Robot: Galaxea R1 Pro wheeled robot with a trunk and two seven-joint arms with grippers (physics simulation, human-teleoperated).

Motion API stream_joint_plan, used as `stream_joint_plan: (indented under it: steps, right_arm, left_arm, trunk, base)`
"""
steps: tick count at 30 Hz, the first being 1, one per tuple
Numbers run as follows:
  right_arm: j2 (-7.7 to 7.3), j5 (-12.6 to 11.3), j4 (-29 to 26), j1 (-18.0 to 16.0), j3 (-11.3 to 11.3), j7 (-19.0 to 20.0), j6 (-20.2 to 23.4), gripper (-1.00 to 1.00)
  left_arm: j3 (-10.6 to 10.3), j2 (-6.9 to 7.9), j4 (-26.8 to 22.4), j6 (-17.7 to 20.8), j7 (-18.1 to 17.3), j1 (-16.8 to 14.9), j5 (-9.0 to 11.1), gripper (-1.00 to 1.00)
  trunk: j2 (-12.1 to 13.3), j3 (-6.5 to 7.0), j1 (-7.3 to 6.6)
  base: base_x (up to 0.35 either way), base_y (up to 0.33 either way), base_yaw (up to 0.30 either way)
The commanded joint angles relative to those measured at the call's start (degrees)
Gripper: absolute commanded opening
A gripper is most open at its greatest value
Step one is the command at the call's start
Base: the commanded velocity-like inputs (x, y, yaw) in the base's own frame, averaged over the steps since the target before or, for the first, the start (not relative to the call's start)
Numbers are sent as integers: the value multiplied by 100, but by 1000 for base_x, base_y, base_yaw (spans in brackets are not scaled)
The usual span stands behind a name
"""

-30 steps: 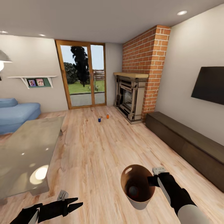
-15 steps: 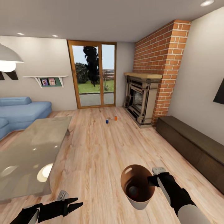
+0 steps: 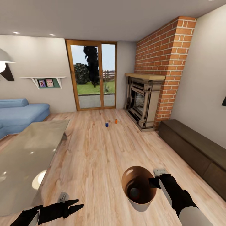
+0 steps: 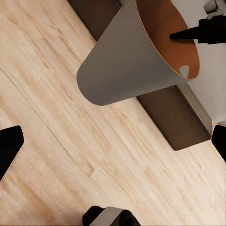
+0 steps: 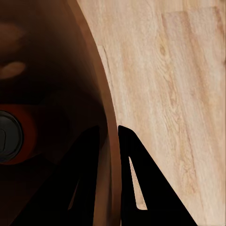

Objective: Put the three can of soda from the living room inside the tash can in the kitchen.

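Since half a second earlier the whole head view had swung slightly, so the door, fireplace and cans sat a little differently in frame; that was the camera turning, while both arms and the bin kept the same place in the picture.

At the left stood the blue sofa (image 3: 22,114) and the grey low table (image 3: 28,157). The left gripper (image 3: 75,204) hung low and empty, its fingers spread, apparently kept free for picking. Well ahead, on the wood floor before the glass doors (image 3: 91,77), stood a dark blue soda can (image 3: 107,124) and, just beside it, an orange soda can (image 3: 115,121). Nearer the robot, the trash can (image 3: 139,186) was carried off the floor and tilted, its mouth up. The right gripper (image 3: 153,182) pinched its rim, one finger inside and one outside, as the right wrist view showed. A third can (image 5: 10,137), orange with a silvery top, lay at the bin's bottom. Carrying the bin to the cans probably saved trips. The brick fireplace (image 3: 147,100) stood at the right.
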Motion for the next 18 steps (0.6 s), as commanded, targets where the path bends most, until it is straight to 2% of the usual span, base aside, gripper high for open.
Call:
stream_joint_plan:
  steps: [1,9,18]
  right_arm:
    - [1,-60,-4,-3,-3,21,0,-100]
    - [1,-60,-4,-3,-5,22,0,-100]
    - [1,-60,-4,-3,-8,22,0,-100]
  left_arm:
    - [0,0,1,0,0,0,0,100]
    - [5,0,2,0,0,0,0,100]
    - [9,0,6,6,0,0,3,100]
  trunk:
    - [-1,1,0]
    - [-1,1,0]
    - [-1,1,0]
  base:
    - [343,-92,0]
    - [345,-49,0]
    - [348,23,0]
